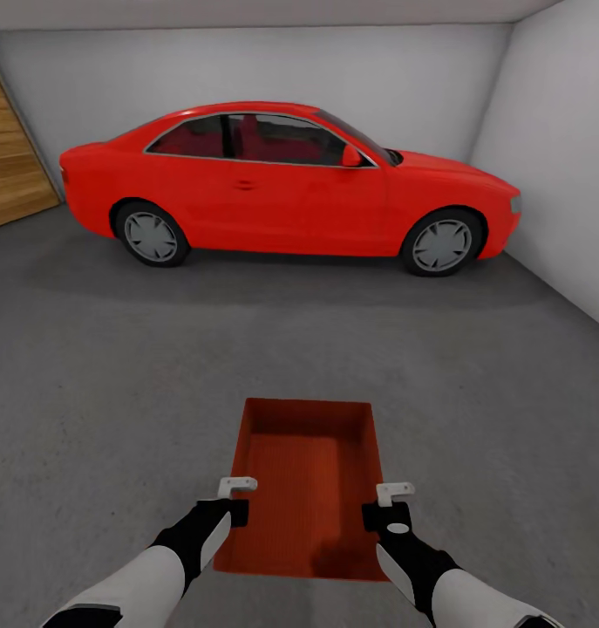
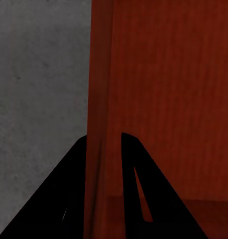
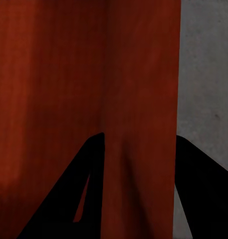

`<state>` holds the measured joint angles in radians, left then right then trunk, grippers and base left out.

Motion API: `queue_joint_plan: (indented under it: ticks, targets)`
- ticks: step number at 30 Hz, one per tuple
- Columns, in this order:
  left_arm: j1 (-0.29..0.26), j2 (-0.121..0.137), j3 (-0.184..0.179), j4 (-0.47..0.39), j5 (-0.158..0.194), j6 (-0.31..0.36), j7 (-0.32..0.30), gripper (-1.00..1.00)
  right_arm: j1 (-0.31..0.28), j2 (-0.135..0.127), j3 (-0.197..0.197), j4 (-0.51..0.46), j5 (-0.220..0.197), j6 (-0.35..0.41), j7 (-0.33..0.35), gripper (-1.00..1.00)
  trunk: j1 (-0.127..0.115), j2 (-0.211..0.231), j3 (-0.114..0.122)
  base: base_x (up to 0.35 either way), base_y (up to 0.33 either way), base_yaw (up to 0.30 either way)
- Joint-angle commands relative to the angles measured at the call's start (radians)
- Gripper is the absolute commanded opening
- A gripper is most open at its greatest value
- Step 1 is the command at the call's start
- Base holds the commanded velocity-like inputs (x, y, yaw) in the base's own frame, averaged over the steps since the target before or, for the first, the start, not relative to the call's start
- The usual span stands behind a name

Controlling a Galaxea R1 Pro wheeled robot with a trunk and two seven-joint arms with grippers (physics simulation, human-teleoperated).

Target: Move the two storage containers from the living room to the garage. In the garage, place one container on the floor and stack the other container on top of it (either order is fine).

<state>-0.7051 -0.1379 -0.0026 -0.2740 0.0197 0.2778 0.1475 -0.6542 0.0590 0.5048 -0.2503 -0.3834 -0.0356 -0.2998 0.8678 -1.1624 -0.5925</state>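
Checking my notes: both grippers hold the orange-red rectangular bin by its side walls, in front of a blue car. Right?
Not quite: the head view shows a red car, not blue. Left gripper and right gripper each straddle a side wall of the orange-red rectangular bin.

You have open concrete floor (image 1: 116,366) all round the container (image 1: 308,471); the red car (image 1: 290,187) blocks ahead.

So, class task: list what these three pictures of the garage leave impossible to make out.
- Whether the storage container rests on the floor or hangs just above it: the head view does not settle this.
- The left hand straddles the container's side wall; the wall hides any pad contact.
- Same for the right hand.
- The car's far side: hidden by its own body.
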Motion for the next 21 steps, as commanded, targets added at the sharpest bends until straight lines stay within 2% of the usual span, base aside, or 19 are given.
queue_joint_plan:
  ticks: [1,14,21]
  targets:
    - [-0.001,0.000,-0.014,-0.005,-0.020,0.008,0.011,-1.00,-0.001,-0.001,0.018,0.025,-0.025,-0.004,-0.009,-1.00,0.000,-0.001,-0.001,0.000,0.000,0.000]
    - [-0.001,0.000,-0.014,-0.005,-0.020,0.008,0.011,-1.00,-0.001,0.002,0.018,0.025,-0.025,-0.004,-0.009,-1.00,0.000,-0.001,-0.001,0.000,0.000,-0.013]
    - [-0.001,0.001,-0.014,-0.005,-0.020,0.008,0.011,-1.00,-0.001,0.003,0.017,0.025,-0.025,-0.004,-0.009,-1.00,0.000,-0.001,-0.001,0.000,0.000,-0.249]
